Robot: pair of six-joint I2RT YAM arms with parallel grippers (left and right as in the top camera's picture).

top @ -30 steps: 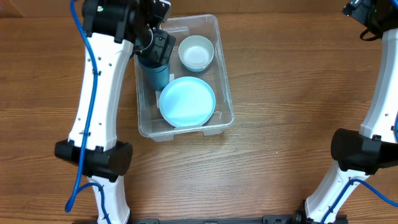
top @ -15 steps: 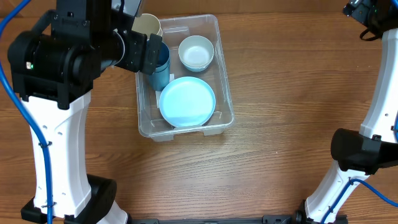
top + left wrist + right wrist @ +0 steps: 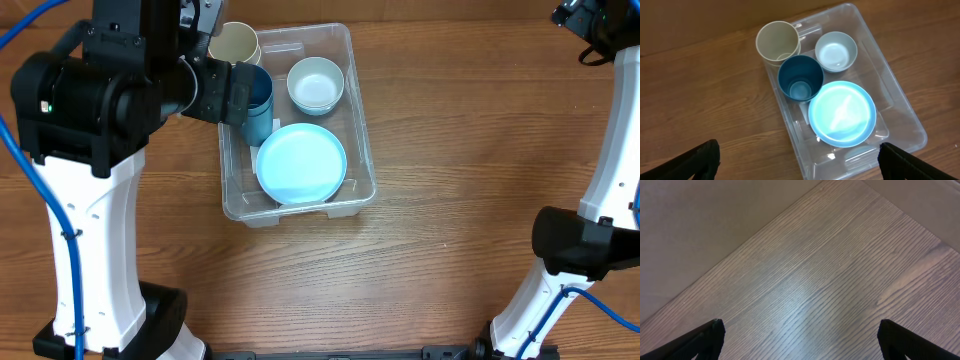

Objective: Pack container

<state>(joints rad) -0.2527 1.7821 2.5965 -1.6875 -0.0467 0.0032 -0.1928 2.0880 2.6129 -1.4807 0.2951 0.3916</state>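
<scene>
Clear container [image 3: 892, 100], blue cup [image 3: 800, 79], plate [image 3: 842, 114], bowl [image 3: 836, 51]

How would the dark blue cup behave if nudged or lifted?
The dark blue cup stands upright, tall and narrow, so a high push would probably tip it. It looks empty, so likely light. Its smooth wall may slip.

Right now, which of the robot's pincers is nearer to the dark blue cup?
Left. The left pincer hovers open above the container, with the dark blue cup well beneath it. The right pincer is over bare table, far off to the right.

Clear container [image 3: 364, 125], light-blue plate [image 3: 300, 163]
</scene>
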